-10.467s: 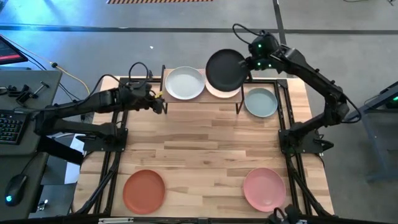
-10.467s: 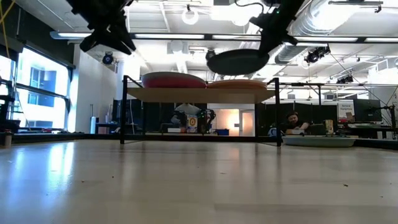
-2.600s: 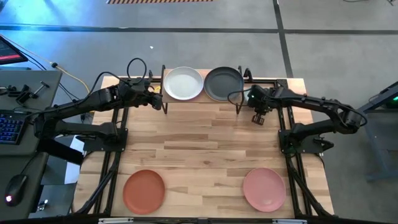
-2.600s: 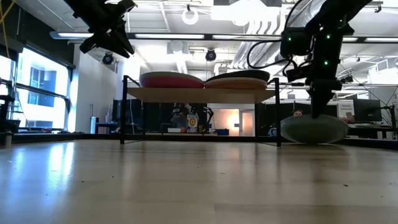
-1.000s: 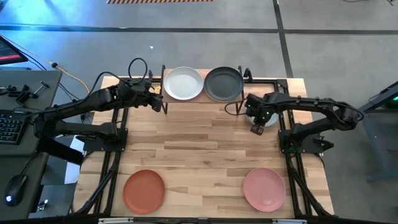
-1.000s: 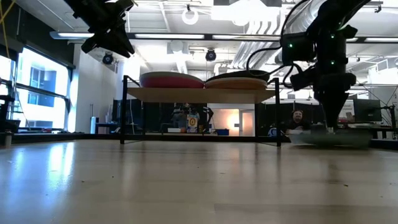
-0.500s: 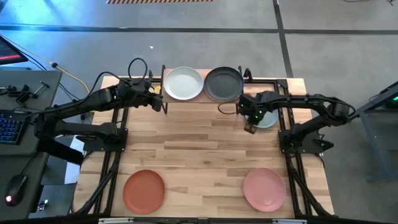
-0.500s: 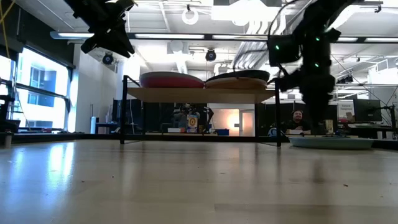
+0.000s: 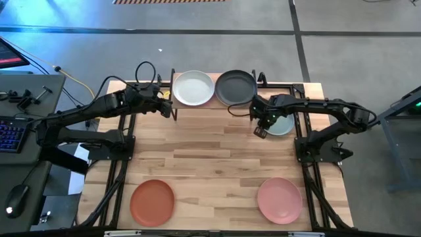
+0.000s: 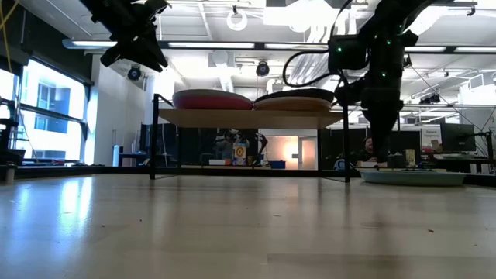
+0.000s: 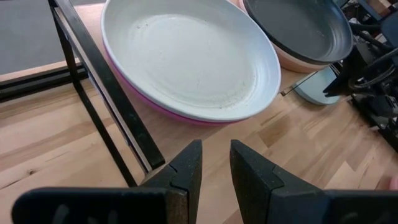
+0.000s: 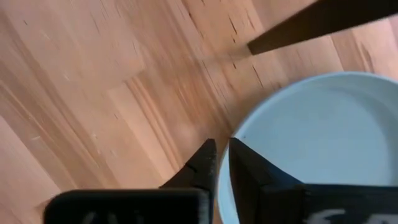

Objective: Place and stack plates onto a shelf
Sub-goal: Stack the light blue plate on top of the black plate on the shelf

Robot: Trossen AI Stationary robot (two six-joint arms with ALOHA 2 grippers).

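The shelf (image 9: 216, 103) (image 10: 248, 118) stands at the far edge and carries two stacks. A pale grey-green plate (image 9: 194, 87) (image 11: 186, 59) lies on a magenta one (image 10: 213, 99). A charcoal plate (image 9: 235, 87) (image 11: 298, 25) lies on a peach one (image 10: 294, 104). Another pale grey-green plate (image 9: 283, 124) (image 10: 411, 177) (image 12: 305, 137) rests flat on the table, right of the shelf's right leg. My right gripper (image 9: 261, 131) (image 10: 380, 155) (image 12: 222, 155) hovers shut just over that plate's left rim. My left gripper (image 9: 172, 112) (image 11: 216, 165) waits partly open by the shelf's left leg.
A terracotta plate (image 9: 152, 202) lies near the table's near-left corner and a pink plate (image 9: 279, 199) near the near-right corner. Black frame rails (image 9: 122, 164) run along both sides of the table. A person (image 10: 370, 147) sits in the room behind the table.
My right gripper has moved toward the table's left and a little toward the far edge, from over the loose grey-green plate to its left rim. That plate, blurred a second ago, now lies still and flat on the table.
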